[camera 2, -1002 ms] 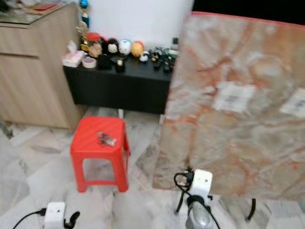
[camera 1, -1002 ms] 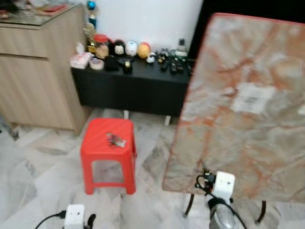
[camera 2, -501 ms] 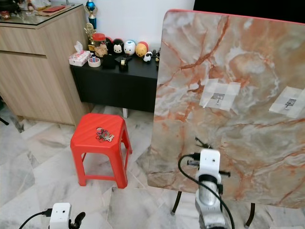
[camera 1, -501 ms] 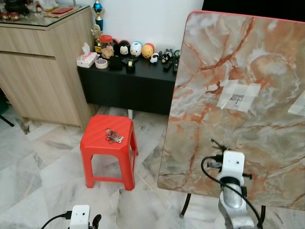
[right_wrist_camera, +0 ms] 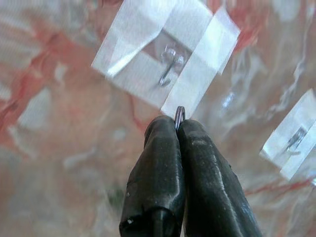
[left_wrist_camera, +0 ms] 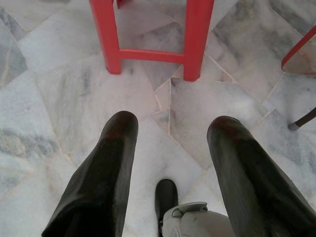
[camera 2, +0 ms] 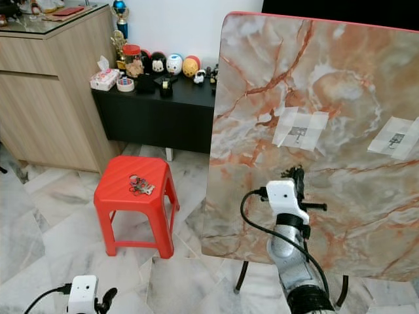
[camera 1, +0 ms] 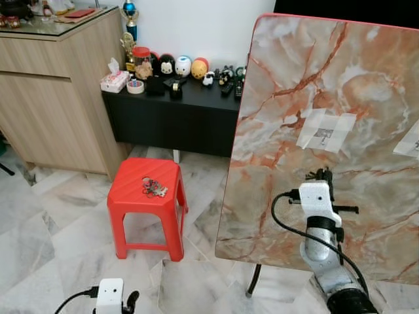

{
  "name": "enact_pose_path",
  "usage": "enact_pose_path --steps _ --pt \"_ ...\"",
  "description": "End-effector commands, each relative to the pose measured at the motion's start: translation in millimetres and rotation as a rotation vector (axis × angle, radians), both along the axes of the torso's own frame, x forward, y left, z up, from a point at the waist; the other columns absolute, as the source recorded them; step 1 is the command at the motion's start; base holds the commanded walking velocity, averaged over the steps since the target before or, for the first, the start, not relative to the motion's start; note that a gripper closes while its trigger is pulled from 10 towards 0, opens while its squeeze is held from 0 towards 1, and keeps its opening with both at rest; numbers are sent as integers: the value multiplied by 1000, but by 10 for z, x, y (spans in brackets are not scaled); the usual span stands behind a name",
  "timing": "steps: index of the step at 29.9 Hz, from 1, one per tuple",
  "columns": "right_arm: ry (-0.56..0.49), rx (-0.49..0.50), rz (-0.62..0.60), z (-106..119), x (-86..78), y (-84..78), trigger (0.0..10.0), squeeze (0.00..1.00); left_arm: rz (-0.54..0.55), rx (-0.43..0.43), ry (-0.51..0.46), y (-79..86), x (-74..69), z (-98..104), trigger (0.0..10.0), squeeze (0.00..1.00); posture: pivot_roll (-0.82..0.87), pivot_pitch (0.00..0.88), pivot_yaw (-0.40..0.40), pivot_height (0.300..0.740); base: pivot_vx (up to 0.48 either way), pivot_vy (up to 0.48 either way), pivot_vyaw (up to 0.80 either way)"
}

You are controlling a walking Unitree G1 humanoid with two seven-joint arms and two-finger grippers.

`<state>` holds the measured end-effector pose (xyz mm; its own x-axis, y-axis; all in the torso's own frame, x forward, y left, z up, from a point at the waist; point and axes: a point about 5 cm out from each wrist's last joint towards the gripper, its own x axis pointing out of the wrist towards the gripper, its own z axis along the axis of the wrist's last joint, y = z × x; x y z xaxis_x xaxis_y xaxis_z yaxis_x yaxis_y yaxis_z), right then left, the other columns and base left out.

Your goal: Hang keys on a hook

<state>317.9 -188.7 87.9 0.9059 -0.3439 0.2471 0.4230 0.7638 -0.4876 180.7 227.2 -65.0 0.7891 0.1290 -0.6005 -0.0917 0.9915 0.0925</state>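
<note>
The right gripper (right_wrist_camera: 178, 129) is pinched tight on a key ring (right_wrist_camera: 180, 114), just below the taped hook (right_wrist_camera: 167, 75) on the upright marble board (camera 1: 366, 91). At nine o'clock from the board, more keys (camera 1: 154, 188) lie on the red stool (camera 1: 131, 196). The left gripper (left_wrist_camera: 170, 133) hangs low over the floor (left_wrist_camera: 59, 98), fingers apart.
</note>
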Motion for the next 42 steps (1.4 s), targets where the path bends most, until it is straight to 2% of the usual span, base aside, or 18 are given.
enact_pose_path --steps 1,9,19,42 --pt "-15 -31 -19 70 53 -46 10000 0 3 -5 23 -6 -17 -22 10000 0 94 0 -94 740 0 0 0" --pt "-6 -46 -50 141 166 -90 10000 0 3 -5 21 -7 -4 -16 10000 0 94 0 -91 740 0 0 0" --pt "-11 -70 -50 282 331 -60 10000 0 5 -5 23 -10 5 -16 10000 0 97 0 -89 740 0 0 0" --pt "10 -86 -84 350 429 -49 10000 0 11 -5 22 -11 -10 -20 10000 0 102 0 -93 740 0 0 0"
